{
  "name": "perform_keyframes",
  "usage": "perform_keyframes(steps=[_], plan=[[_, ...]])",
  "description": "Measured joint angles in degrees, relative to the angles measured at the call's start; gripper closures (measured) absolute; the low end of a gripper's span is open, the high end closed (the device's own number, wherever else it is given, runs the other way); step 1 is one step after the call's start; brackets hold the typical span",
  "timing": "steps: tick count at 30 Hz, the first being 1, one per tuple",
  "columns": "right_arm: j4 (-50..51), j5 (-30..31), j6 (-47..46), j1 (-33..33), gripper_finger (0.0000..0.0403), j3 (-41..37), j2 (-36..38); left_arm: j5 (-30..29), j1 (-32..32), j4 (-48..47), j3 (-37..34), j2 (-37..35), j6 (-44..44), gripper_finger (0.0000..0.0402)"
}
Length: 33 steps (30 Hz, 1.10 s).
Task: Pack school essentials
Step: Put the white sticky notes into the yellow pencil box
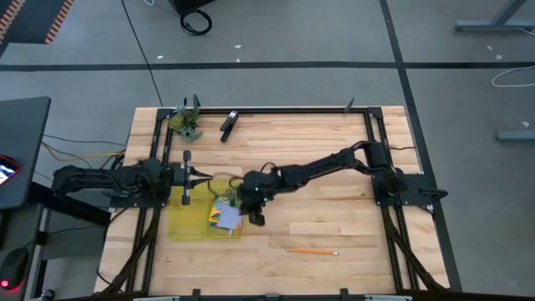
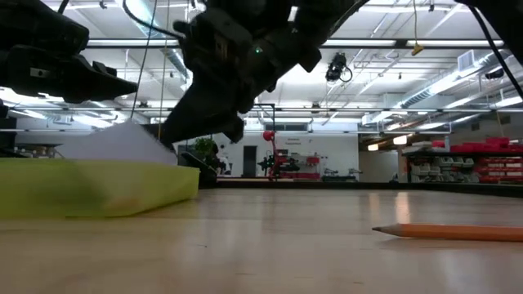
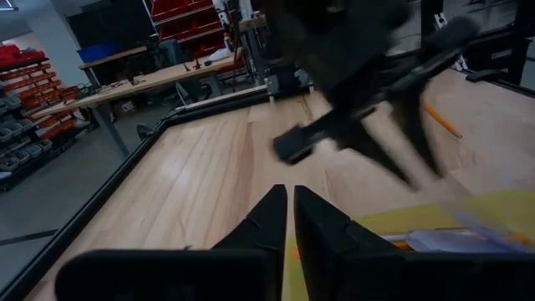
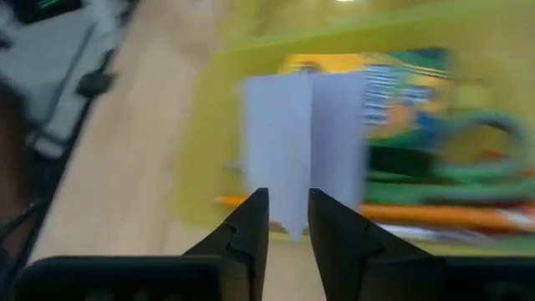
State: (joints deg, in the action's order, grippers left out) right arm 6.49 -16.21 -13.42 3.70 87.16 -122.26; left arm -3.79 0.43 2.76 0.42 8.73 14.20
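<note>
A yellow tray (image 1: 184, 226) lies left of the table's middle. It holds a crayon box (image 4: 401, 84), green-handled scissors (image 4: 468, 159) and orange pencils (image 4: 435, 216). The pale blue notepad (image 4: 305, 134) lies tilted on top of them, and its raised edge (image 2: 122, 143) stands above the tray's rim. My right gripper (image 4: 288, 209) hovers at the tray's right side, slanting down, open, with a corner of the notepad between its fingertips. My left gripper (image 1: 203, 176) waits shut at the tray's far edge. My right gripper stands with one finger on either side of the notepad's near corner (image 4: 292, 227), with a gap between the fingers. I cannot tell whether either finger touches it. The notepad lies tilted on the things in the tray.
One orange pencil (image 1: 313, 251) lies on the bare wood toward the near right. A black oblong tool (image 1: 228, 125) and a green leafy clump (image 1: 188, 124) sit at the far left. Dark frame rails (image 1: 380, 150) run along the table's edges.
</note>
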Motion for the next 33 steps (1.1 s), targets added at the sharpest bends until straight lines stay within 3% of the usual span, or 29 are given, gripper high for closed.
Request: perform_keyframes(steps=[7,12,22,27,33], plan=[[7.7,2.6,-1.7,-3.7,0.029,3.9,0.4,0.0,0.0,0.0,0.0,0.0,0.0,0.0376],[7.3,2.0,4.6,-3.2,0.029,8.3,0.5,0.0,0.0,0.0,0.0,0.0,0.0,0.0369],[0.7,3.0,9.2,-0.7,0.0292,8.3,-0.1,0.0,0.0,0.0,0.0,0.0,0.0,0.0374],[-0.4,10.3,11.0,3.2,0.0297,8.3,0.0,0.0,0.0,0.0,0.0,0.0,0.0,0.0378],[-1.3,14.2,10.7,5.4,0.0297,8.3,0.0,0.0,0.0,0.0,0.0,0.0,0.0,0.037]])
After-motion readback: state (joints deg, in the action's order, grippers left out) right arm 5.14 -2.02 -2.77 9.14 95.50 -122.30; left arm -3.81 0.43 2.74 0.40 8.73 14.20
